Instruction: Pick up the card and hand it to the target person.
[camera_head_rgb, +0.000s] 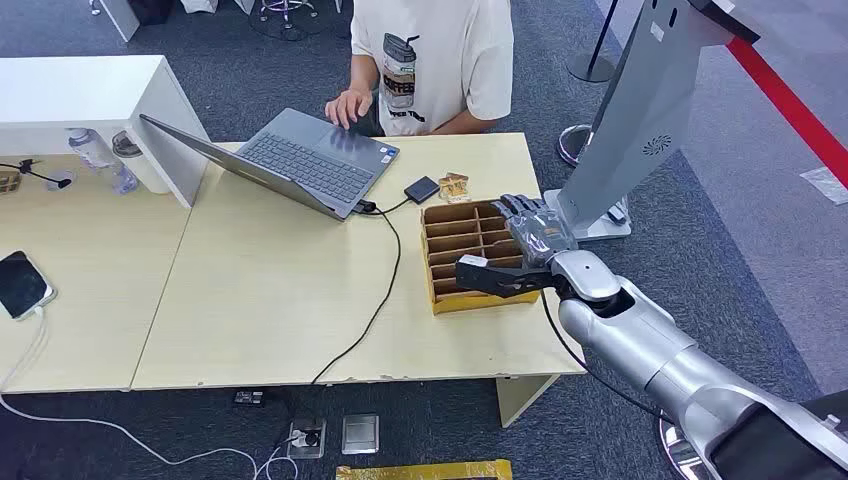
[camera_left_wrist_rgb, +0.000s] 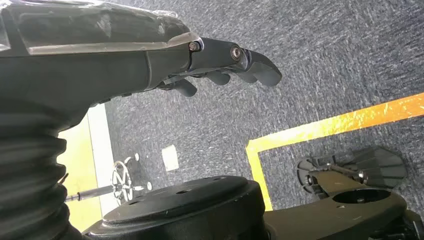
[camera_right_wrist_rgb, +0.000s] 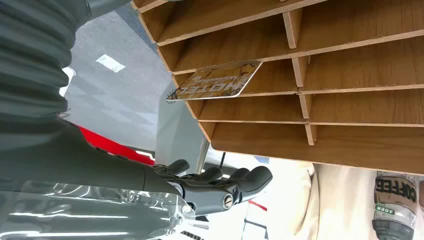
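- The rack (camera_head_rgb: 470, 255), a wooden box of divided slots, stood on the table (camera_head_rgb: 270, 300) near its right edge.
- The card (camera_right_wrist_rgb: 215, 81) lay in one slot of the rack, one end protruding past the rack's side wall.
- The right hand (camera_head_rgb: 535, 235) hovered at the rack's right side, over its edge. Its fingers (camera_right_wrist_rgb: 240, 182) were loosely curled, slightly apart and held nothing; they were clear of the card.
- The left hand (camera_left_wrist_rgb: 220, 62) hung over carpet, well apart from the rack. Its fingers (camera_left_wrist_rgb: 260, 67) were extended with nothing in them.
- A person (camera_head_rgb: 430, 60) sat behind the table beyond the rack, one hand on an open laptop (camera_head_rgb: 300, 160).
- A small black device (camera_head_rgb: 422, 188) lay just behind the rack, cabled to the laptop.
- A phone (camera_head_rgb: 20, 283) lay far left of the rack.
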